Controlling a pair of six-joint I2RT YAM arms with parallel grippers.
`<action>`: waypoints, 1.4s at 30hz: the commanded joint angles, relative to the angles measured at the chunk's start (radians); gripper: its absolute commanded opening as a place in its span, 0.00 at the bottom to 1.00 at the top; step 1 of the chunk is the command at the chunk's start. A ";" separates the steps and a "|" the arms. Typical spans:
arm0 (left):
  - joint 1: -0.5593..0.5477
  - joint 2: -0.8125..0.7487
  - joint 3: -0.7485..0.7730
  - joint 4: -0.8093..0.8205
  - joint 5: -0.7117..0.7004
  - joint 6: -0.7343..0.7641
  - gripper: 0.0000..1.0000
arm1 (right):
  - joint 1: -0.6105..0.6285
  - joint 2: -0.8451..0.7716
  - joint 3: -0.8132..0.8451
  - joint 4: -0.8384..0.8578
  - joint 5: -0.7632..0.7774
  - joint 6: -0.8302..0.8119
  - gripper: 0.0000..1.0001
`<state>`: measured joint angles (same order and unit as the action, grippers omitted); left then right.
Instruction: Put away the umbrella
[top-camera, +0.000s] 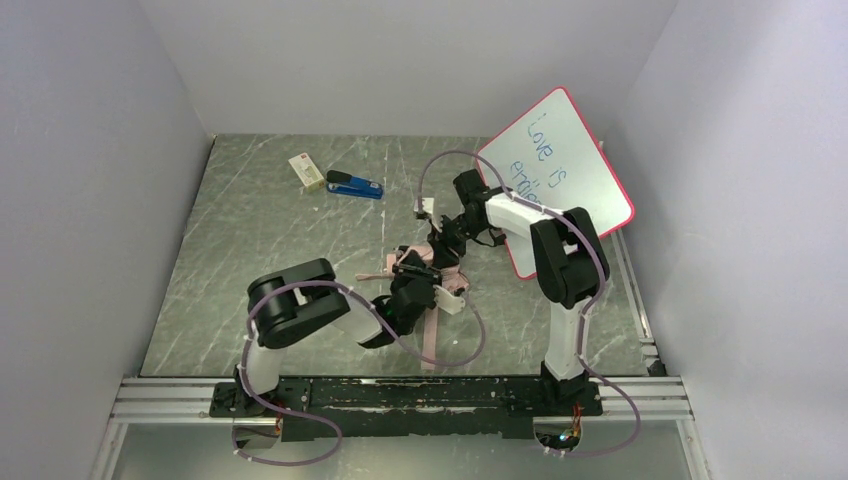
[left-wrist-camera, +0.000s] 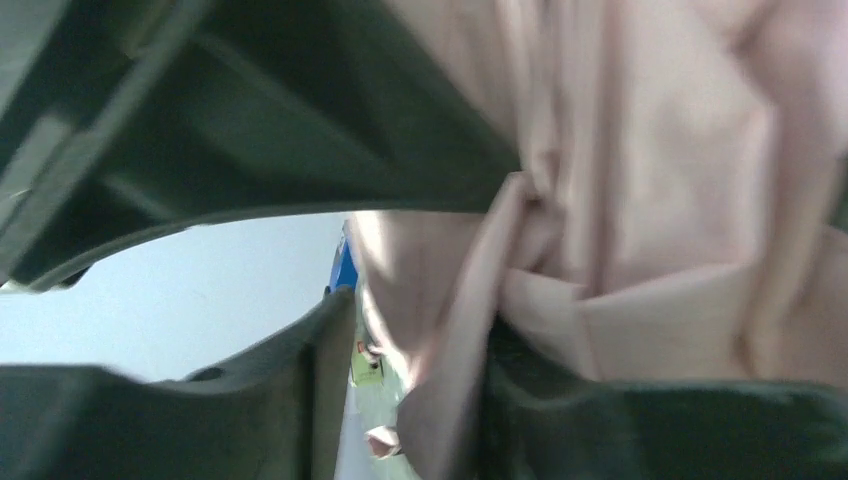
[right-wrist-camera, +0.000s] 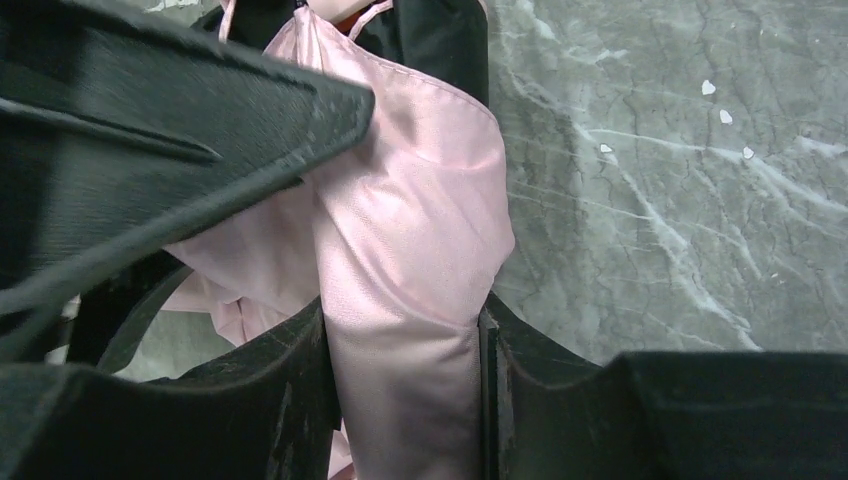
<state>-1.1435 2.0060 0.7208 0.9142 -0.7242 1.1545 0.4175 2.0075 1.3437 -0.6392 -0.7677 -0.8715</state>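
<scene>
The umbrella (top-camera: 432, 262) lies bunched in the middle of the table, pale pink fabric with black parts, and a pink strip of it trails toward the near edge. My left gripper (top-camera: 414, 274) is on its near side and my right gripper (top-camera: 447, 243) on its far side. In the left wrist view the jaws (left-wrist-camera: 420, 400) stand narrow with a fold of pink fabric (left-wrist-camera: 620, 200) between them, tight against the right finger. In the right wrist view the gripper (right-wrist-camera: 403, 400) is shut on a band of pink fabric (right-wrist-camera: 410, 230) that fills the gap.
A pink-framed whiteboard (top-camera: 560, 170) leans at the back right, close behind the right arm. A blue stapler (top-camera: 355, 185) and a small pale box (top-camera: 306, 168) lie at the back left. A small white part of the right gripper shows behind the umbrella. Grey walls close in three sides.
</scene>
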 joint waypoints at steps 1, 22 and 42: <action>0.016 -0.099 0.009 -0.180 0.074 -0.137 0.59 | 0.013 0.011 -0.070 0.095 0.155 0.034 0.16; 0.527 -0.706 0.007 -0.879 0.445 -0.657 0.83 | 0.047 -0.074 -0.203 0.318 0.319 0.095 0.13; 0.725 -0.351 0.677 -1.408 1.147 -0.693 0.88 | 0.444 -0.271 -0.692 0.740 1.016 0.157 0.11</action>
<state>-0.3817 1.5688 1.3037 -0.3298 0.2291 0.3946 0.7841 1.6661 0.7883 0.1139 -0.0063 -0.7292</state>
